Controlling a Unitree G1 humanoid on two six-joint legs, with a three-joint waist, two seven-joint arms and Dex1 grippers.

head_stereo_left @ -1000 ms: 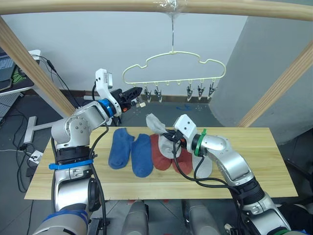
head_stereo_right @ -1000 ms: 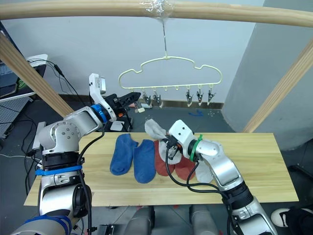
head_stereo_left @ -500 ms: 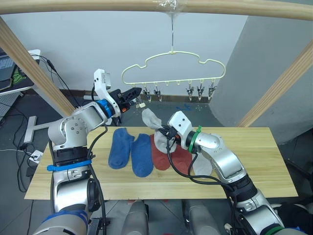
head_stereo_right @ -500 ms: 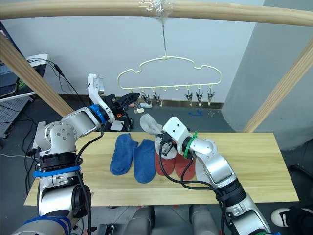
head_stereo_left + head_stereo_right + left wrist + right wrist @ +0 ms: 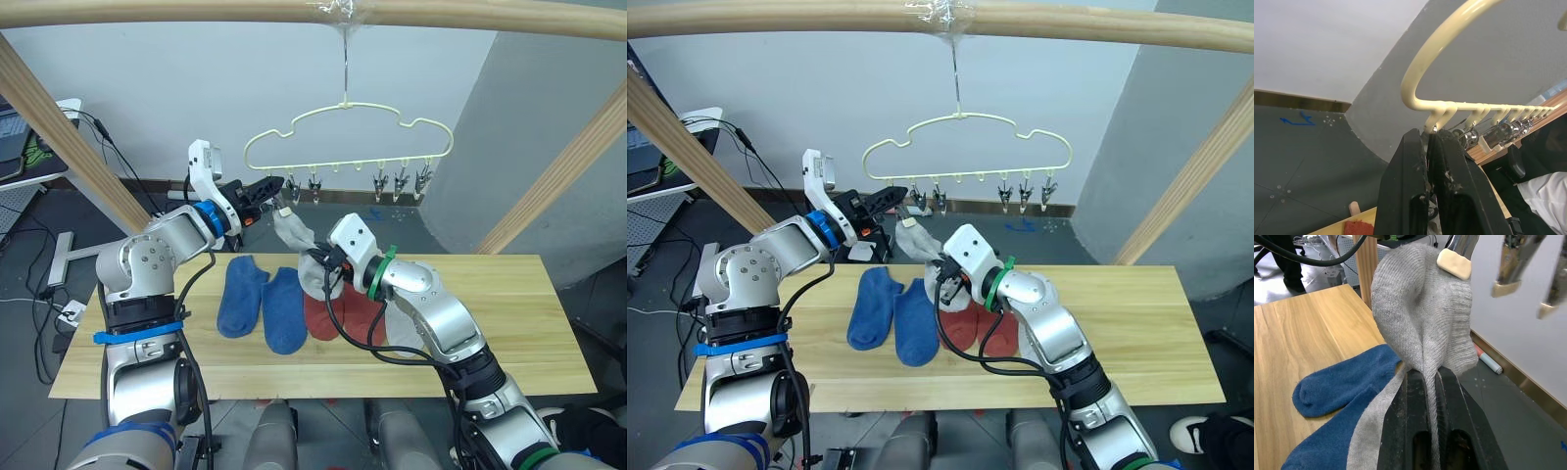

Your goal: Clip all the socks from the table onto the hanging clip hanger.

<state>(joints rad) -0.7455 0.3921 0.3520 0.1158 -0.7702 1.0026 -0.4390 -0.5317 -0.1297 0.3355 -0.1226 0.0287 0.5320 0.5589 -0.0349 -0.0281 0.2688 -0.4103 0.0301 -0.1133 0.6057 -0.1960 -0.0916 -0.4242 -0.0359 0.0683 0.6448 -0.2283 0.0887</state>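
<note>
The pale yellow clip hanger (image 5: 348,106) hangs by its hook from the top pole. My left gripper (image 5: 276,184) is shut on the hanger's leftmost clip (image 5: 1436,131). My right gripper (image 5: 313,258) is shut on a light grey sock (image 5: 292,231) and holds it up, its cuff just under that clip's cream pad (image 5: 1454,263). On the table (image 5: 519,294) lie two blue socks (image 5: 263,302), two red socks (image 5: 338,315) and another grey sock (image 5: 404,331), which is partly hidden by my right arm.
A thick wooden pole (image 5: 196,10) crosses overhead, with slanted wooden posts at the left (image 5: 69,137) and right (image 5: 568,162). Several free metal clips (image 5: 400,181) hang along the hanger's bar. Bare table lies right of the socks.
My right gripper has lifted the grey sock up and to the left, from above the red socks to just below the leftmost clip. The left gripper has stayed on the clip.
</note>
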